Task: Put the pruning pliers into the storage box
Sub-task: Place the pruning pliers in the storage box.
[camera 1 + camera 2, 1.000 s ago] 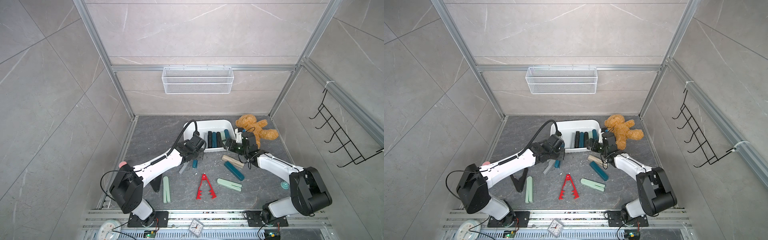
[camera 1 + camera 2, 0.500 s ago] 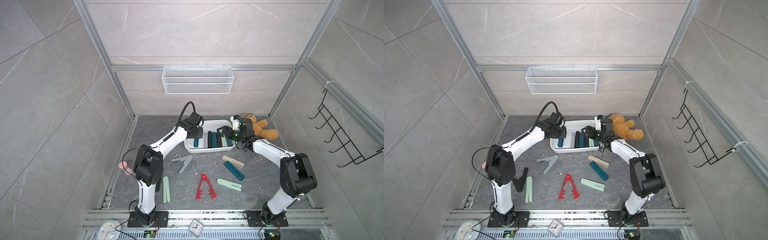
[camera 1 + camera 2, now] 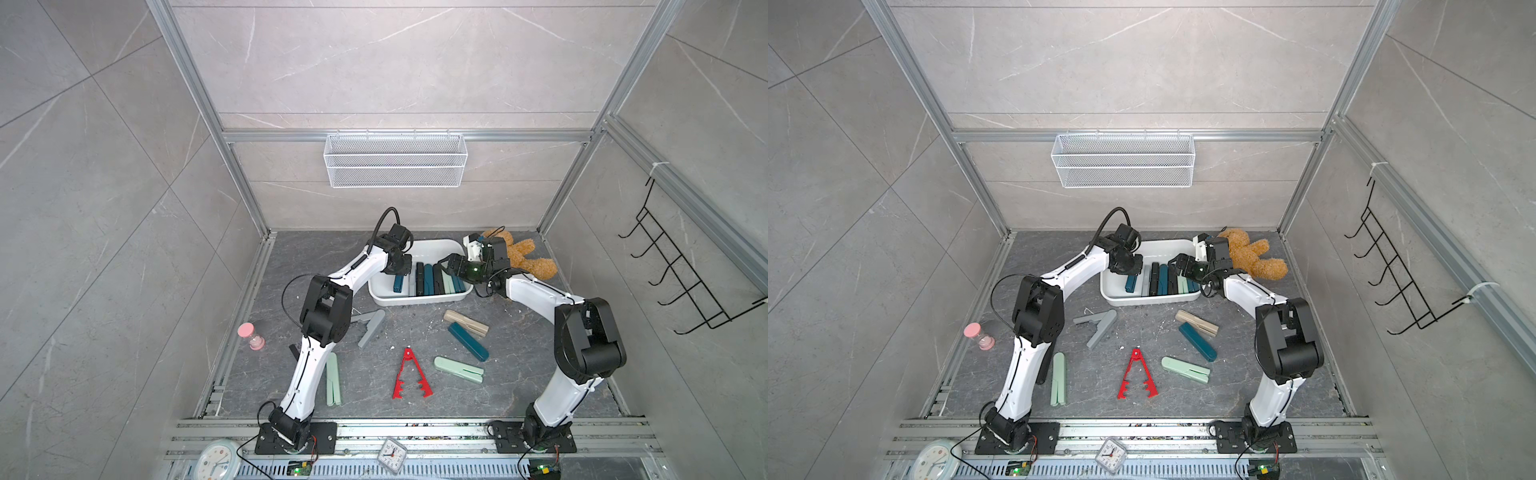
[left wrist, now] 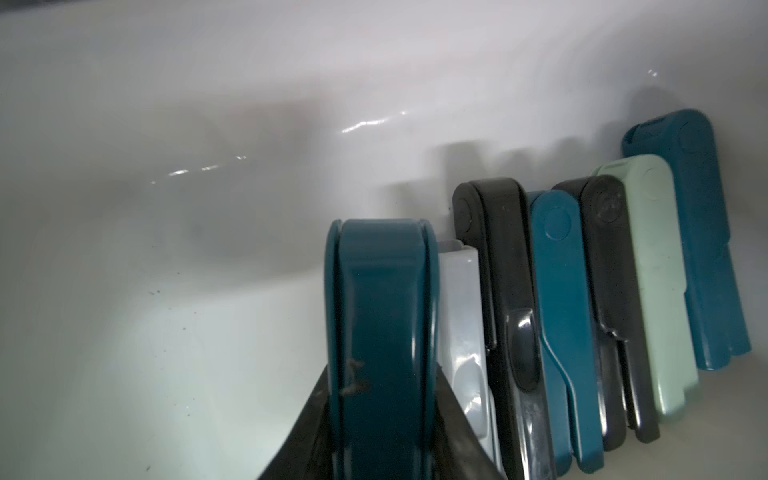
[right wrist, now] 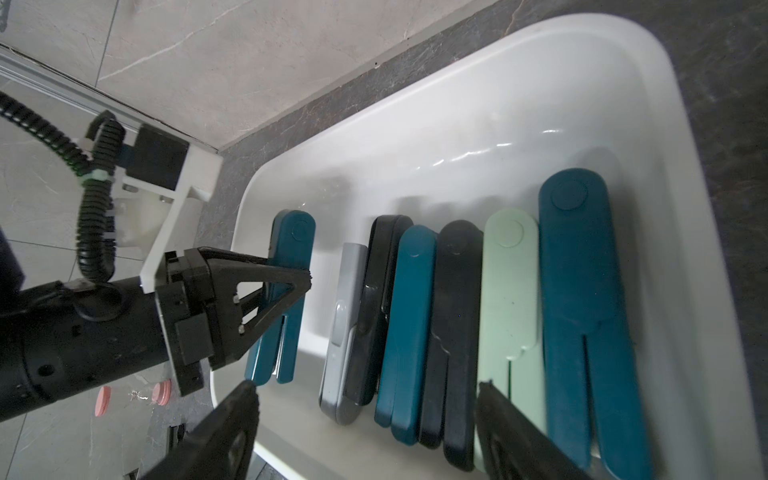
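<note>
- Held item — dark teal pliers (image 5: pixel 291 249), clamped between the fingers of the left gripper (image 3: pixel 401 272); already inside the storage box (image 3: pixel 436 249).
- Axis — parallel to the six stowed pliers (image 5: pixel 457 311), which lie on the side toward the right arm; a gap separates it from the grey pliers (image 5: pixel 347 316).
- Left arm — stretched forward, wrist pitched down into the box.
- Right gripper (image 3: pixel 451 266) — spread, empty, over the row's far end.

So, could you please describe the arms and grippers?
The left arm and right arm have white links with black joints and bases. A black corrugated cable loops over the left wrist. The left gripper and right gripper have black triangular fingers.
</note>
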`<state>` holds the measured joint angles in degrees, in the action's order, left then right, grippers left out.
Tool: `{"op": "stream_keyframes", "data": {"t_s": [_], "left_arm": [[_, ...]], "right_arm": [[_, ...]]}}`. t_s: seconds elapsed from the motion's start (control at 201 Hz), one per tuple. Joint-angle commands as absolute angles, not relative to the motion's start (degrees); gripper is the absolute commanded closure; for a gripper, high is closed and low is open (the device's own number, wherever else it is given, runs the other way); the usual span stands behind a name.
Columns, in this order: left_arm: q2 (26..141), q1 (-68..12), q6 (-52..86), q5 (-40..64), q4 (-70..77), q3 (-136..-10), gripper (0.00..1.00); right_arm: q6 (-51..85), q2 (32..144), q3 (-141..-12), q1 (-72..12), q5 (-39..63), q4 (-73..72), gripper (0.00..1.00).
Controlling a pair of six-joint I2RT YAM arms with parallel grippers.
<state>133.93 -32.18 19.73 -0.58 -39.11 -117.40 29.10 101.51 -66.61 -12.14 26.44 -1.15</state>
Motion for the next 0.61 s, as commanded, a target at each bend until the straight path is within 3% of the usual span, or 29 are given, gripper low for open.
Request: {"op": "stream_keyframes", "data": {"t_s": [0.0,0.134,0.224,0.478,0.602], "left_arm": [[133.13,-32.08,20.59,1.49,-38.67,-117.47,0.87],[135.47,-32.08,20.92,2.89,-38.58,-117.06,0.83],[136.36,-32.01,21.0,3.65,-38.73,-116.96,0.75],[139.18,-31.2,21.66,4.81,-40.43,-118.28,0.72],[139.01,-31.11,21.62,5.32,-40.76,-118.03,0.66]], "right_arm": [[27.6,99.9,-65.14,-11.68,26.3,0.96,0.18],[27.68,98.52,-63.69,-11.49,25.47,1.57,0.18],[27.77,97.42,-62.97,-11.49,24.6,1.85,0.18],[28.3,93.93,-61.05,-11.3,21.94,3.09,0.17],[28.48,92.93,-60.46,-11.25,21.58,3.34,0.17]]}}
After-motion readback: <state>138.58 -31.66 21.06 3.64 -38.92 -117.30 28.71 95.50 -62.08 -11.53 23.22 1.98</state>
